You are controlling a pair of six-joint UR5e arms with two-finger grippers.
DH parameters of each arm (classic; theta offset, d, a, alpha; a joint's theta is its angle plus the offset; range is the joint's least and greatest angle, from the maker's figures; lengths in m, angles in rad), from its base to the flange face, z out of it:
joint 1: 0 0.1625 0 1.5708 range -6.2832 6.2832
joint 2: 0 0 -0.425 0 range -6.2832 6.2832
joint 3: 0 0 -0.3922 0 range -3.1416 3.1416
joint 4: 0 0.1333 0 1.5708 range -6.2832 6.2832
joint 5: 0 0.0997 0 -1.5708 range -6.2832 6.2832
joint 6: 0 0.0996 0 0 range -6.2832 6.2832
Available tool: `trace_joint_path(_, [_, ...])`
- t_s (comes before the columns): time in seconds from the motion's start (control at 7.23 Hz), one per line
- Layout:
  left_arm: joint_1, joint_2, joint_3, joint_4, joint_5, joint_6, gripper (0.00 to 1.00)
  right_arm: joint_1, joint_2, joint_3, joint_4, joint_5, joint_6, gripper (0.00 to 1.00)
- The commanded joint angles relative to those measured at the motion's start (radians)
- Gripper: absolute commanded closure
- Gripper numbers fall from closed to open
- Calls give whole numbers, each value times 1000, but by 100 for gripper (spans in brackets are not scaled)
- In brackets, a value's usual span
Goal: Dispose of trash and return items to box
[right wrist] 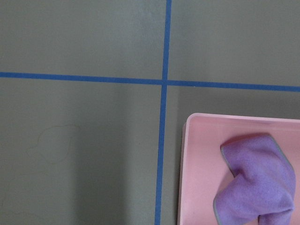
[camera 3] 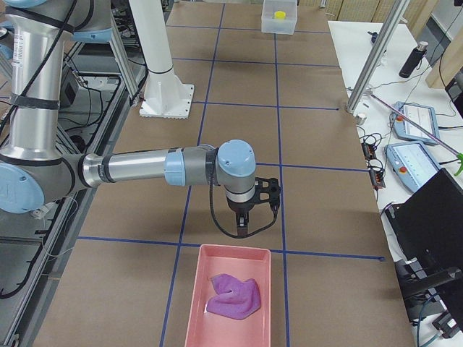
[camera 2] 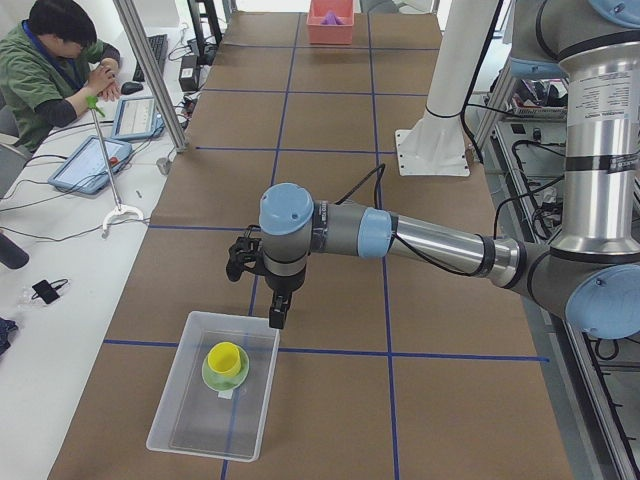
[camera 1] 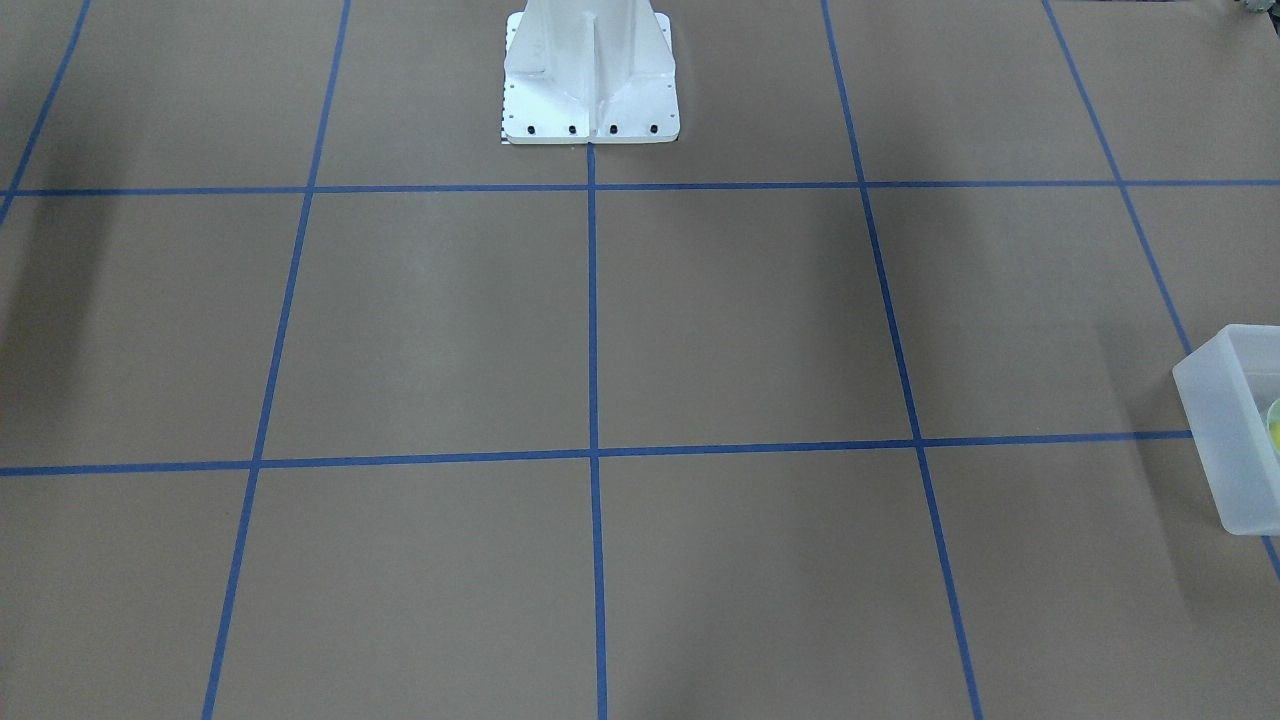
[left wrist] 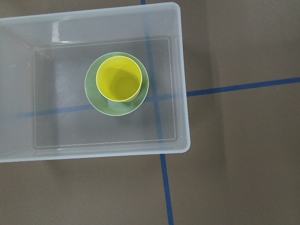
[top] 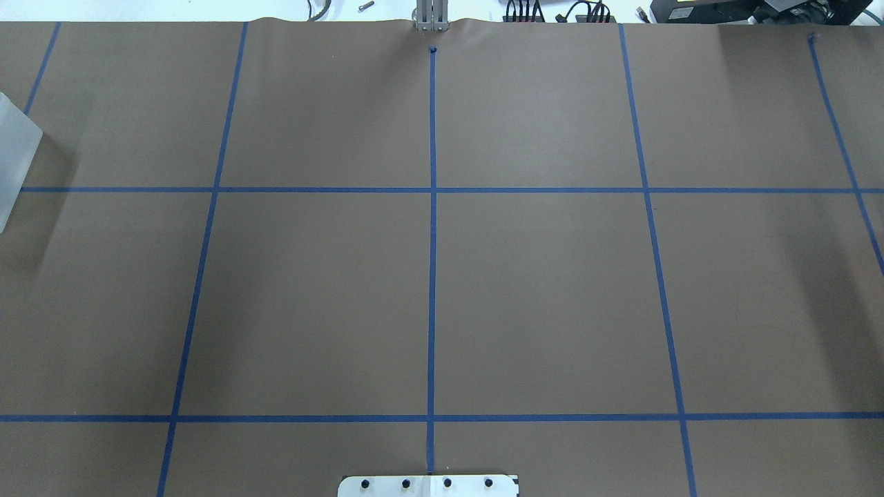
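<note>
We can't read left gripper (camera 2: 277,306) or right gripper (camera 3: 242,225) opening; the left one, at translucent bin's (camera 2: 172,405) 1 o'clock corner, risks clipping its wall.

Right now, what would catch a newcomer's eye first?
A yellow cup stands in a green bowl inside the box on the robot's left. On its right, a purple cloth lies crumpled in a pink tray. The left gripper hangs by the box, the right gripper by the tray.

The left arm (camera 2: 420,240) is stretched out level, and the left hand (camera 2: 277,310) points straight down. The right arm (camera 3: 137,168) is posed the same, with the right hand (camera 3: 242,223) pointing down. Whether either hand is open is unclear.
</note>
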Motion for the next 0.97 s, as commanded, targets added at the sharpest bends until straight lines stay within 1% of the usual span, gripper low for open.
trace_joint_path(0.0, [0, 4, 7, 1, 2, 2, 2, 0, -66, 0, -9, -69, -1, 0])
trace_joint_path(0.14, [0, 4, 12, 1, 2, 4, 2, 0, -60, 3, -8, -120, -11, 0])
trace_joint_path(0.28, [0, 5, 12, 1, 1, 4, 2, -2, -67, 0, -20, -104, -15, 0])
trace_joint_path(0.41, [1, 3, 12, 1, -1, 4, 2, -3, -87, 23, -12, -99, -49, 0])
trace_joint_path(0.55, [1, 3, 12, 1, -1, 4, 2, -5, -86, 20, -11, -117, -137, 0])
trace_joint_path(0.83, [1, 3, 11, 3, -1, 5, 2, -3, -83, 31, -9, -105, -150, 0])
